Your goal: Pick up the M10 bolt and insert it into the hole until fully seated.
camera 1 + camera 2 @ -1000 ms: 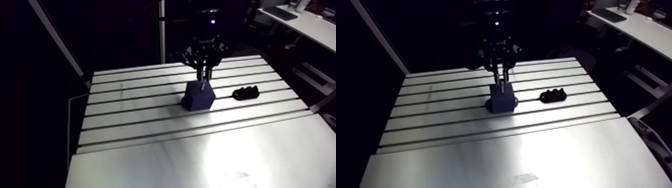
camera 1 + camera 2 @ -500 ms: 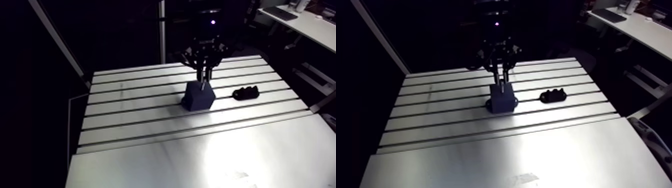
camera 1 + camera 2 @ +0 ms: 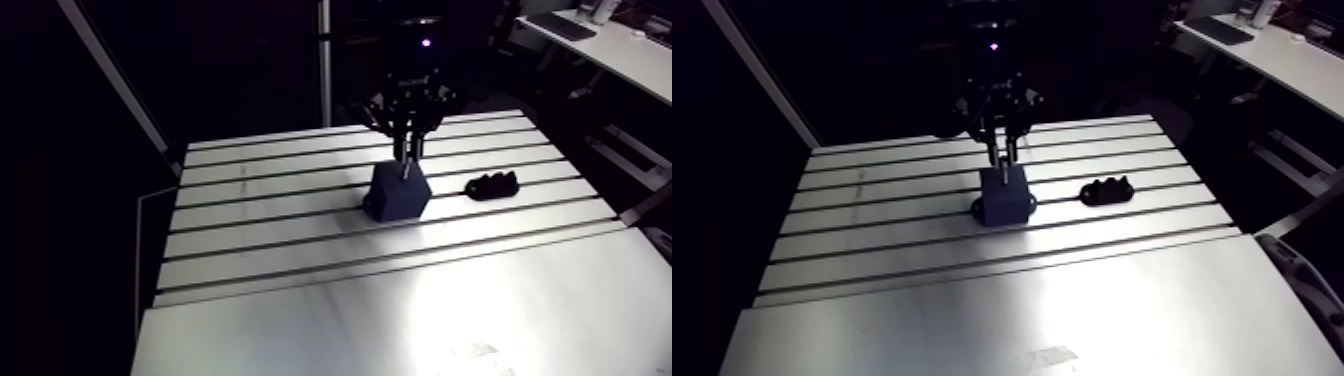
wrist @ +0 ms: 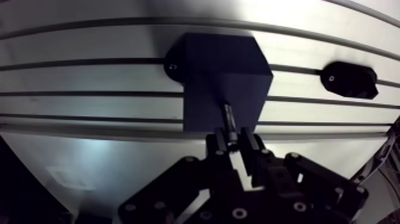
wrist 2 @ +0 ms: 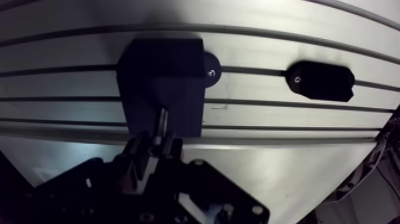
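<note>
Gripper [image 4: 236, 148] clamped on the M10 bolt [image 4: 229, 121], its tip at the dark block [image 4: 217, 65] just ahead; any tilt or sideways offset could jam the bolt before it seats.

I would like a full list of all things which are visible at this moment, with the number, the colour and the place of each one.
table: one, silver aluminium with slots, under everything.
block: one, dark blue, on the slotted part of the table, under the gripper.
small fixture: one, black, on the table beside the block, apart from it.
bolt: one, grey metal, between the gripper's fingers, pointing at the block's top face; whether its tip is in the hole cannot be seen.
gripper: one, black, two fingers shut on the bolt, above the block.
</note>
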You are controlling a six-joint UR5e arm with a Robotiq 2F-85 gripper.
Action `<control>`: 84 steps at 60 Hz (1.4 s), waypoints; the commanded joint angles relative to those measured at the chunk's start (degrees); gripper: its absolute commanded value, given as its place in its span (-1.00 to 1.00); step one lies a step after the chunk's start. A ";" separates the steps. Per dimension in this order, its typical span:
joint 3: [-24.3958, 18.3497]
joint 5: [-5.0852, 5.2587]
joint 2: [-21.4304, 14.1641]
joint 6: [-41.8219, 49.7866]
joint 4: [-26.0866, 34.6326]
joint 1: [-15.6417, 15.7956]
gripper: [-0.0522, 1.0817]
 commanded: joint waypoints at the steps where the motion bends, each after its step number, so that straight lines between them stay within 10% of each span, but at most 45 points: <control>1: 0.08 -0.07 -0.02 0.03 -0.63 0.02 0.99; 77: 1.15 0.10 -0.19 0.03 -0.97 0.10 0.98; 81: 1.15 0.10 -0.35 0.14 -0.98 0.03 0.79; 83: 1.15 0.03 -0.37 -0.02 -1.05 0.17 0.46; 84: 1.15 0.02 -0.37 -0.11 -1.14 0.20 -0.01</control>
